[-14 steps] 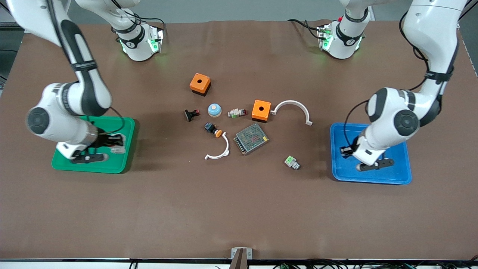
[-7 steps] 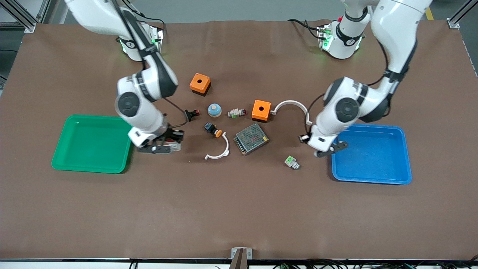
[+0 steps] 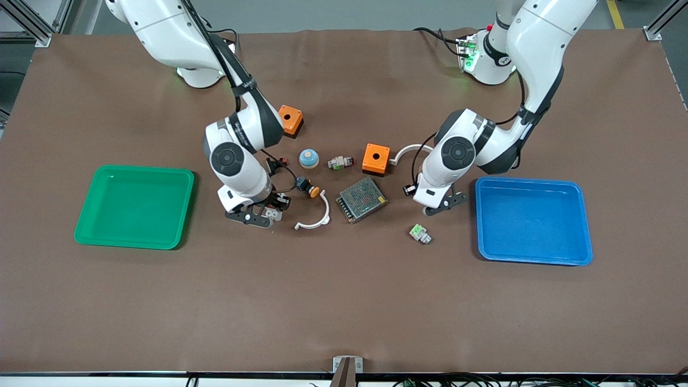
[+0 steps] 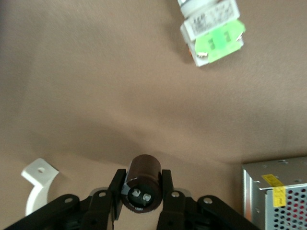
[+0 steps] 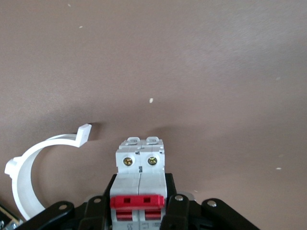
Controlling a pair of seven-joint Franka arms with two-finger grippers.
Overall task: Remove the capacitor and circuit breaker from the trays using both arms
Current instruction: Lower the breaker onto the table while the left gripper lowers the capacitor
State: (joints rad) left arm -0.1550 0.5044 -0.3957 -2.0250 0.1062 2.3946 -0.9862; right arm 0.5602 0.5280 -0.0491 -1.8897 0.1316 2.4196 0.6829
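Right gripper (image 3: 267, 214): fingers clamped on breaker (image 5: 140, 184), white-grey, red levers, held above bare brown table (image 3: 344, 301), between green tray (image 3: 134, 236) and smaller white curved bracket (image 3: 314, 215). Left gripper (image 3: 442, 205): fingers clamped on capacitor (image 4: 142, 184), dark cylinder, held above table between metal power supply (image 3: 362, 199) and blue tray (image 3: 532, 252), near green-and-white block (image 3: 420, 233). Both trays hold nothing. On table near middle: two orange boxes (image 3: 376, 158), larger white curved bracket (image 3: 407, 150), black push-button with orange cap (image 3: 307, 186).
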